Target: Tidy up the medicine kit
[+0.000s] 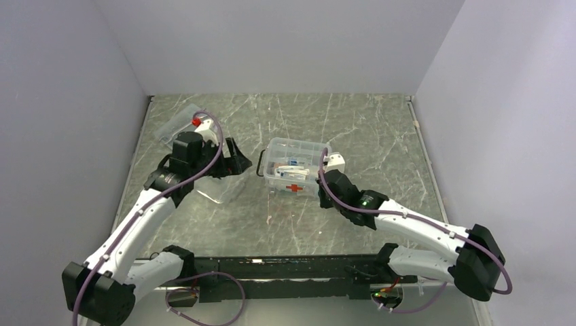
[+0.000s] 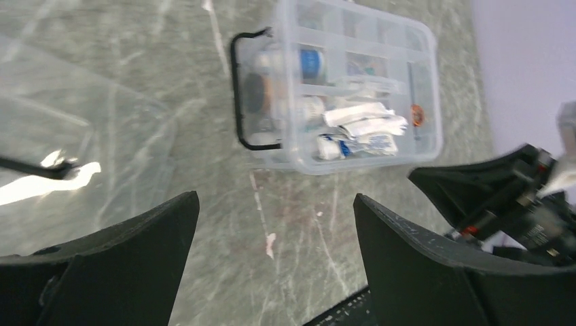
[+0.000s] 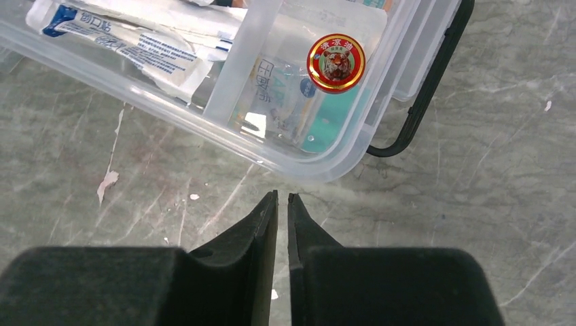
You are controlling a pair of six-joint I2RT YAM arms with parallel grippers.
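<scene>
Top view: the medicine kit sits lidless on the grey marbled desk, between the two tools. Its red cross is on the wall facing the arm bases. The left tool is near the kit's left end, fingers pointing toward it. The right tool is just beside the kit's right end; from here I cannot tell whether it touches. White and blue packets show inside the tub. Left wrist view: the left tool is released, jaws spread wide with nothing between them and bare desk below the gap. The kit lies ahead of this tool and a little to its right, apart from the fingertips. The kit's dark handle is on the end nearest the tool. Dividers split the tub into compartments, and crumpled white packets lie in the nearer ones. A clear plastic panel lies flat on the desk to the tool's left. The right tool shows as a dark shape at the far right. Right wrist view: the right tool is clenched almost tight, only a thin slit between the fingers, gripping nothing. The kit's rounded corner is just ahead of the fingertips, not touching. A round red-and-gold tin sits inside that corner, ahead and slightly right of the tool. Long white sachets with blue print are ahead to its left.
</scene>
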